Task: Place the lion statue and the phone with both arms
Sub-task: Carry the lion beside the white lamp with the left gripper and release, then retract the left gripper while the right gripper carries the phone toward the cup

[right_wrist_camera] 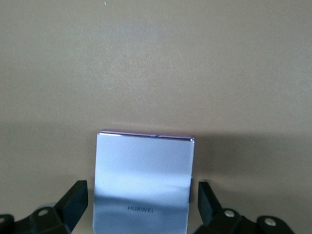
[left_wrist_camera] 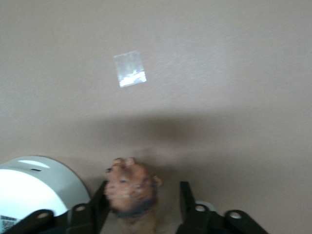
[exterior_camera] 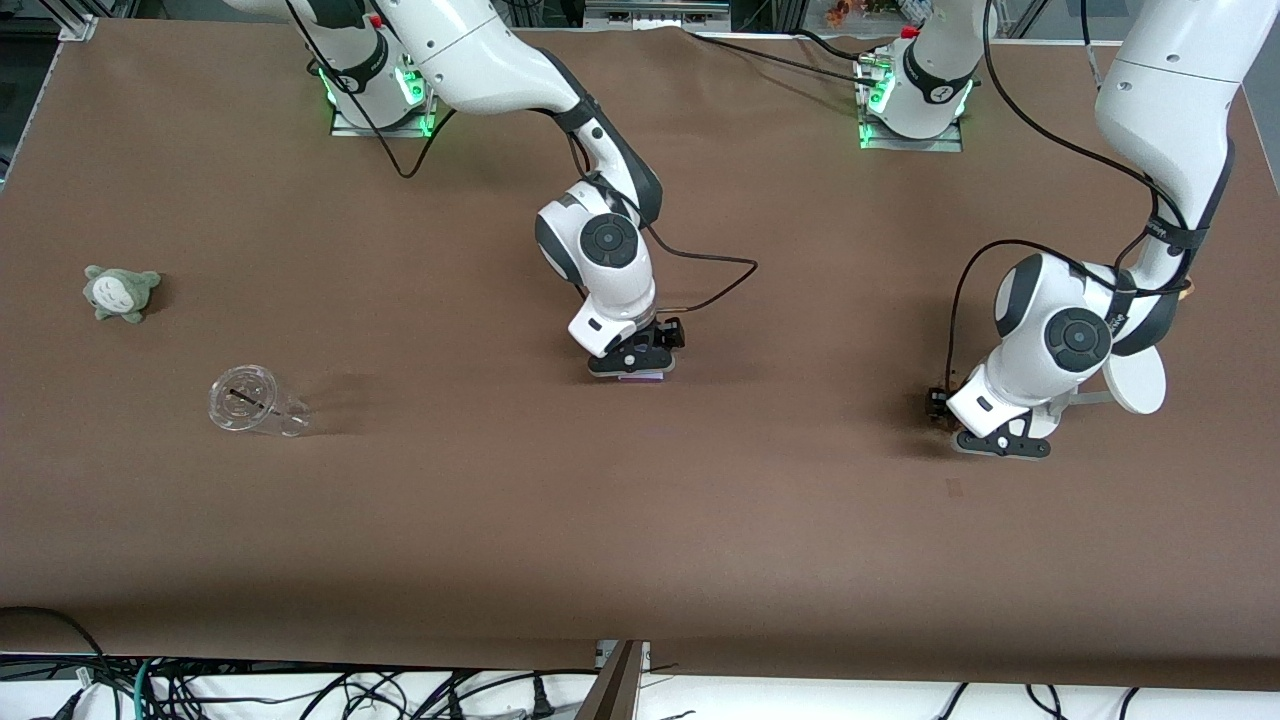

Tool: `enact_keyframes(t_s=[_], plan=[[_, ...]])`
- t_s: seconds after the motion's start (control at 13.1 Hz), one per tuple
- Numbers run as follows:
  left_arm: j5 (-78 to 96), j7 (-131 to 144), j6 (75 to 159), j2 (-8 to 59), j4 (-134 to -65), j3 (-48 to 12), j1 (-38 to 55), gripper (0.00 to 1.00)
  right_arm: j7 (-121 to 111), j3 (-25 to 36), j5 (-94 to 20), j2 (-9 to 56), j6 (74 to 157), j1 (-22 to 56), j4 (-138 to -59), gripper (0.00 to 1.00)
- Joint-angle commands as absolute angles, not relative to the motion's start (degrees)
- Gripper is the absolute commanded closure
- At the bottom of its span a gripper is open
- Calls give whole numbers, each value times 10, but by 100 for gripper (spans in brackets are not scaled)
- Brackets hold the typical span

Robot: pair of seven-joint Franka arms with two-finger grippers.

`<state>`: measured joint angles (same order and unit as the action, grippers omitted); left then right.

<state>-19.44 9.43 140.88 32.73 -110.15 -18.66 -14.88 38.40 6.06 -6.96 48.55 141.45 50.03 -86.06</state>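
From the high front camera, I see my right pincer (exterior_camera: 632, 366) low on the brown bench (exterior_camera: 640, 520), near its middle. Under it peeks a thin purple edge of the phone (exterior_camera: 643, 378), a small flat pale lavender-white rectangle. My left pincer (exterior_camera: 1000, 443) is low too, toward the left arm's end of the bench, just beside a white stand with a round disc (exterior_camera: 1135, 380). From here I cannot see the lion under it. A grey and white plush toy (exterior_camera: 120, 292) and a clear plastic cup standing upright sit well apart, toward the right arm's end. I think they are not part of my job.

In the left wrist view, the lion statue (left_wrist_camera: 132, 191), a little orange-brown figurine with a darker band, stands between my two black fingers (left_wrist_camera: 96, 204). One finger looks like it touches the lion and the other has a small gap, so the pincer is apart, not squeezing. The white stand's round base (left_wrist_camera: 39, 190) is just beside it.

In the right wrist view, the phone lies flat on the bench between my black fingers (right_wrist_camera: 75, 200). There are gaps on both sides, so this pincer is wide. I think both things rest on the bench by themselves, so my fingers need not hold them.
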Motion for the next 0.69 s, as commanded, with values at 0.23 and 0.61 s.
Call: enact_keyframes(t_s=[0.23,0.61], plan=[[-203,115,1266,266,-1041,-247,-150,0,391,71,-69,504,1440,509,-848,36],[-200,103,1034,248,-879,-259,-152,0,356,109,-70,478,1414,501,-847,62]])
